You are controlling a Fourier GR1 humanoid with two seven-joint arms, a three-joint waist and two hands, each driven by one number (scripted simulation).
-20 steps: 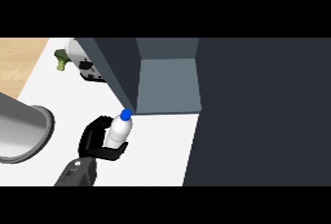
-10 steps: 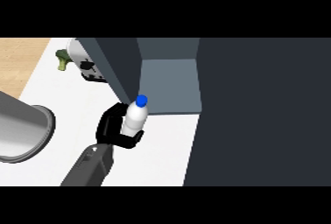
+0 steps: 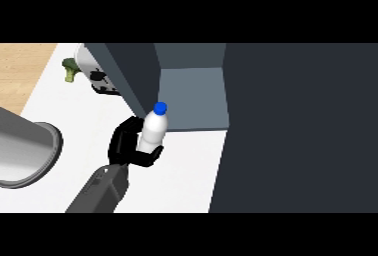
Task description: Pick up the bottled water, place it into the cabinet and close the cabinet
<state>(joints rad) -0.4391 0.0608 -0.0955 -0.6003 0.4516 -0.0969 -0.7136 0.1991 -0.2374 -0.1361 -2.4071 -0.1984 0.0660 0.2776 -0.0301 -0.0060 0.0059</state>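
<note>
The bottled water [image 3: 151, 131] is white with a blue cap [image 3: 160, 107]. It is held above the white counter [image 3: 184, 170], nearly upright, cap pointing at the cabinet. My left hand [image 3: 127, 147] is curled round its lower body, the grey forearm coming up from the lower left. The cabinet [image 3: 295, 125] is a large dark block at the right. Its grey-blue inside [image 3: 193, 95] shows just beyond the cap, and its open dark door [image 3: 125, 70] stands at the left of the opening. My right hand is out of sight.
A big grey metal pot [image 3: 26, 155] sits at the left edge. Behind the door lie a green vegetable [image 3: 70, 70] and a white and black object [image 3: 103, 84]. Wooden floor [image 3: 22, 70] shows beyond the counter's left edge.
My left hand has carried the bottle up and to the right, from by the door's lower corner to the front of the cabinet opening.
</note>
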